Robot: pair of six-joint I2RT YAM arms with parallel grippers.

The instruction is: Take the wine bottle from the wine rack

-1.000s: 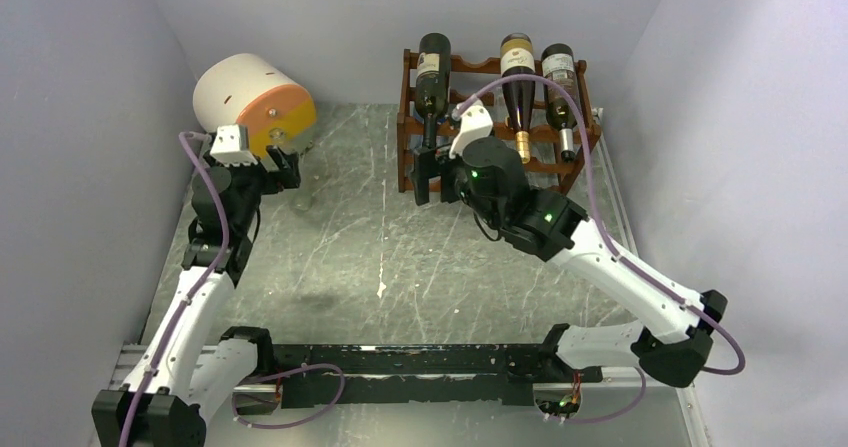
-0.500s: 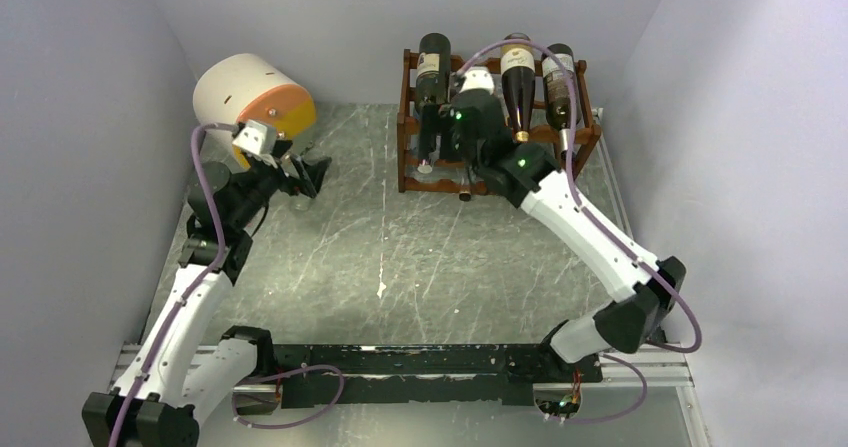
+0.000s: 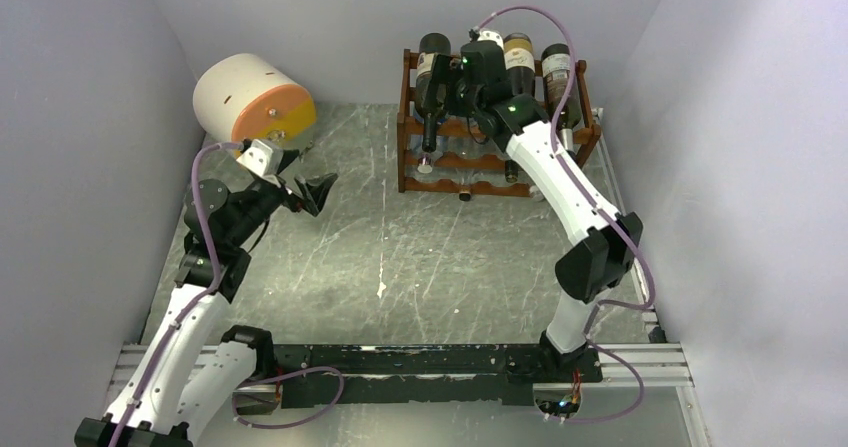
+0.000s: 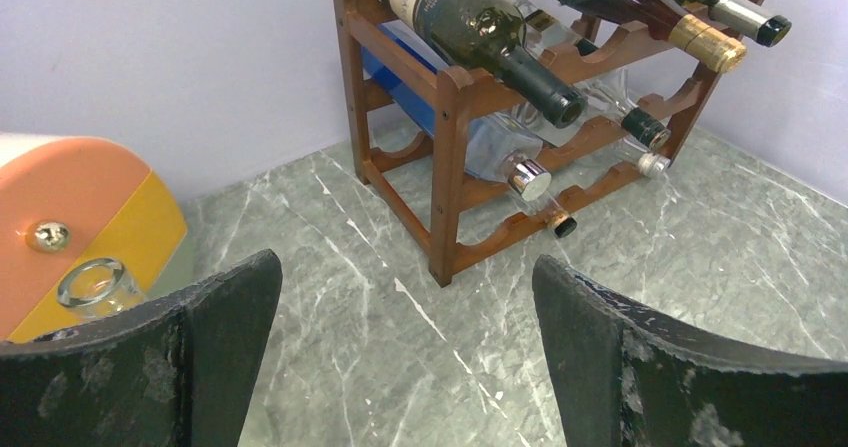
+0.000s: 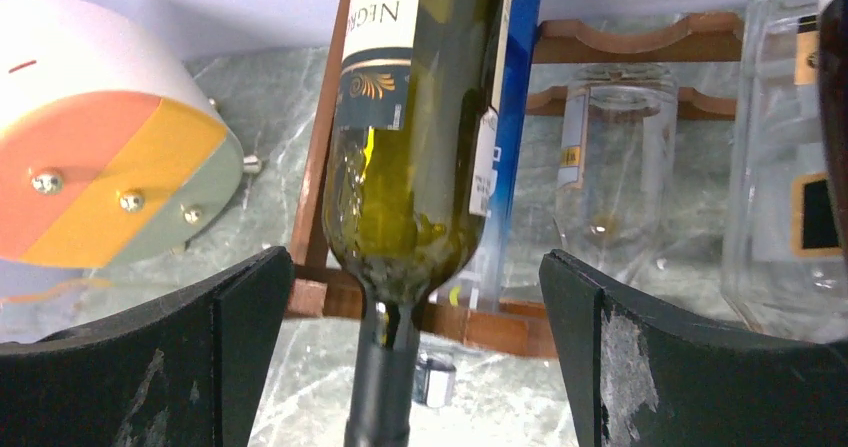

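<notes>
The right hand (image 5: 410, 367) gapes wide, one finger on either side of the dark green glass wine bottle (image 5: 415, 167), which lies neck-down on the top tier of the reddish-brown wooden wine rack (image 4: 450, 167). The left hand (image 4: 405, 367), equally wide, hovers above the grey marbled worktop (image 3: 400, 257).

Soft even light, faint shadows, glints on wine bottle (image 4: 470, 27), sharp focus

A robotics lab test booth: plain pale walls (image 3: 300, 7) close in behind and beside the wine rack (image 4: 448, 187) on a marble-patterned tabletop (image 3: 400, 247). In front of the rack, an aluminium rail (image 3: 655, 365) carries the cabled left arm (image 3: 185, 317) and right arm (image 3: 565, 192).
</notes>
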